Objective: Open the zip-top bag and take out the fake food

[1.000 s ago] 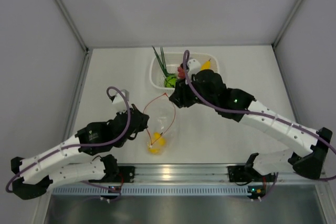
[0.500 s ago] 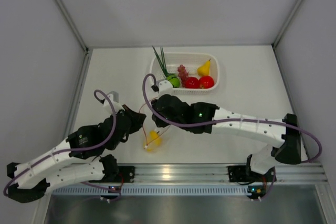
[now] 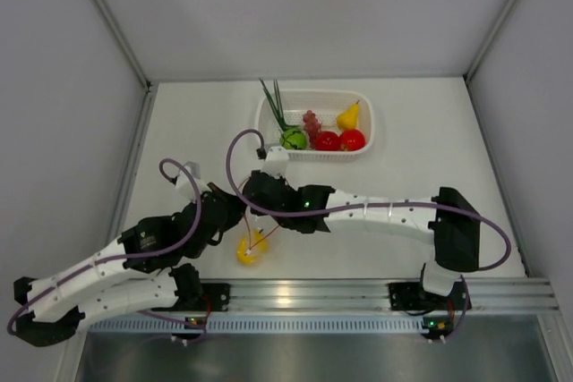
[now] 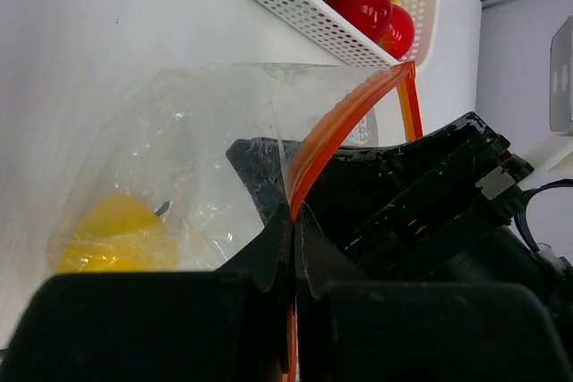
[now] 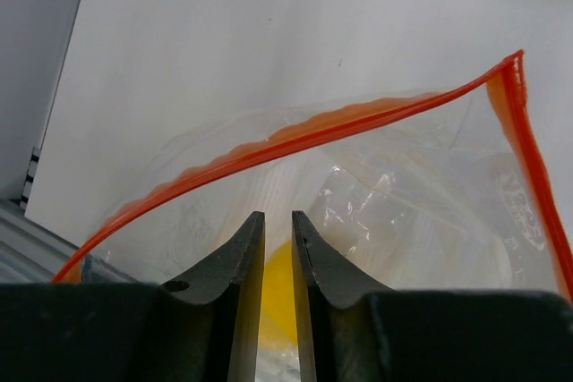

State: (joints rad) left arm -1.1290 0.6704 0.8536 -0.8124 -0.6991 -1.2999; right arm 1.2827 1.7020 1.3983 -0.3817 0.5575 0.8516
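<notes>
Right gripper (image 5: 278,230) inside the bag (image 4: 179,131)
My left gripper (image 4: 293,221) is clamped on the bag's orange strip (image 4: 345,123). The right's jaws stand a sliver apart, still short of the yellow fruit (image 4: 112,230).

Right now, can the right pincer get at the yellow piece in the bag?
Probably yes. The left pincer pinches the zip strip, so the zip-top bag gapes. The right pincer points into the mouth, with the yellow piece straight ahead and nothing between.

zip-top bag (image 5: 421,221) clear crinkly plastic – basket (image 4: 295,4) white perf. plastic
</notes>
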